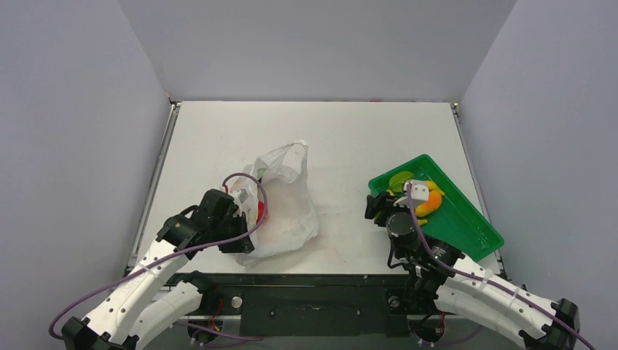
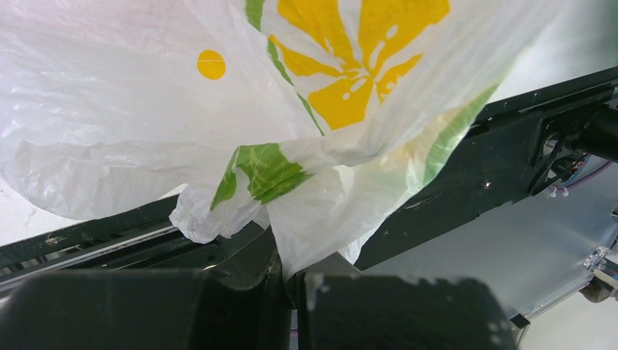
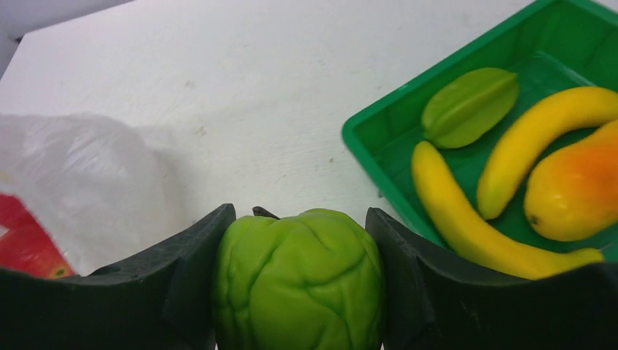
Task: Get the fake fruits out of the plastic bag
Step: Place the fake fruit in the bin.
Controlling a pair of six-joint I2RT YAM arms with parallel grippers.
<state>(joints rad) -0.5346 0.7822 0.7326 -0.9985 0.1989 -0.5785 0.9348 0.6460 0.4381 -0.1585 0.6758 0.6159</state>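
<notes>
Green fruit (image 3: 299,292) sits clamped in the right end effector (image 3: 299,240), tray (image 1: 466,222) just to its right; left end effector (image 2: 291,284) pinches the bag (image 2: 109,131).

A white, flat-topped desk (image 1: 350,138) carries two things, well apart: a thin, crinkly, translucent white plastic bag (image 1: 288,219) slumped left of centre, and a green rectangular plastic tray (image 1: 470,224) set askew near the right edge.

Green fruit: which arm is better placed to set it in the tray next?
Right: the right fingers hold the green fruit beside the tray; the left fingers are shut on the bag.
</notes>
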